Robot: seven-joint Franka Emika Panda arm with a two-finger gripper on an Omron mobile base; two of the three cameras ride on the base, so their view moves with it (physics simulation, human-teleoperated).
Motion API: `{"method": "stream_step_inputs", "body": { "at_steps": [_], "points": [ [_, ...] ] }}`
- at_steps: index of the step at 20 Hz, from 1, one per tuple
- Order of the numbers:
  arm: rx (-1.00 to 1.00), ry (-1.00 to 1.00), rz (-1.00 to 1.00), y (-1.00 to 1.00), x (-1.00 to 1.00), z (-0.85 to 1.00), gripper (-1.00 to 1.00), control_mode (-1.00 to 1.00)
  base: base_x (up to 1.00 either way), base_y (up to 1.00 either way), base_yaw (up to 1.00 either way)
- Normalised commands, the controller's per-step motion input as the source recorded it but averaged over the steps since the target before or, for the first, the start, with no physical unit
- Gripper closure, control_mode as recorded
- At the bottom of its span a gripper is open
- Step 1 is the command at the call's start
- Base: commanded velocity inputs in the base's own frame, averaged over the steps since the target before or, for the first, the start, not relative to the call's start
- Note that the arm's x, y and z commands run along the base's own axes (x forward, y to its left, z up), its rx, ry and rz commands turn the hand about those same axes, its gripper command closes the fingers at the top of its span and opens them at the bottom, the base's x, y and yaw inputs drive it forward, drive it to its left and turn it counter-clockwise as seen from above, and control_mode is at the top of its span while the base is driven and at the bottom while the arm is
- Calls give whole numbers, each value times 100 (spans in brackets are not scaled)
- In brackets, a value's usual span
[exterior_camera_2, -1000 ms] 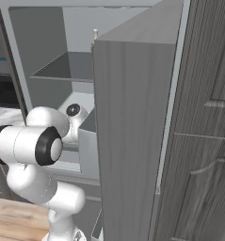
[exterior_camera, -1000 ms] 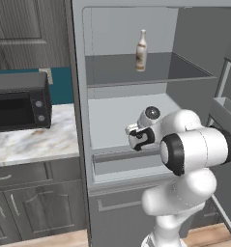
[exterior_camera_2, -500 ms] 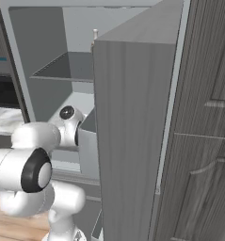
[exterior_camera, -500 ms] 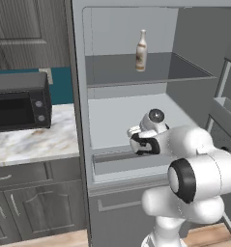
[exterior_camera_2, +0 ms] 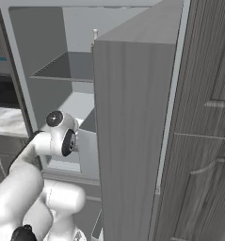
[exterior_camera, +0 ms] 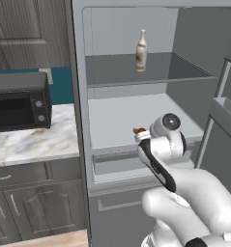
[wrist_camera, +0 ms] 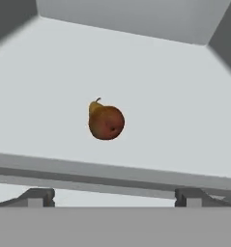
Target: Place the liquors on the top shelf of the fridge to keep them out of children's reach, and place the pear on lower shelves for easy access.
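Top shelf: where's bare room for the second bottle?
The top shelf is bare right of the pale bottle, out to the fridge wall, and left to the other wall. Nothing crowded; the pear lies alone on the lower shelf.

The pale white-grey lower shelf (wrist_camera: 175, 120) lies bare all around the small brown-orange pear (wrist_camera: 106, 121). On the dark grey top shelf (exterior_camera: 184, 72), a pale slim-necked bottle (exterior_camera: 141, 51) stands mid-front, flanked by free room.

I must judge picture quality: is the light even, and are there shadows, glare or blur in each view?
Hand view: the pear is sharp on the pale lower shelf, flat light, no glare. Left base view: the bottle is clear, the top shelf evenly dark. Right base view: the fridge door blocks much; no blur.
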Motion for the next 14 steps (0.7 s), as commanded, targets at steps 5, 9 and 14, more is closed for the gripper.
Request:
{"method": "stream_step_inputs", "body": {
  "at_steps": [5, 9, 14],
  "points": [
    [0, 0, 0, 3, -96, 72, -100, -100, 0, 0, 0],
    [8, 0, 0, 3, -89, 75, -100, -100, 0, 0, 0],
    [17, 0, 0, 16, -79, 67, -100, -100, 0, 0, 0]
  ]
}}
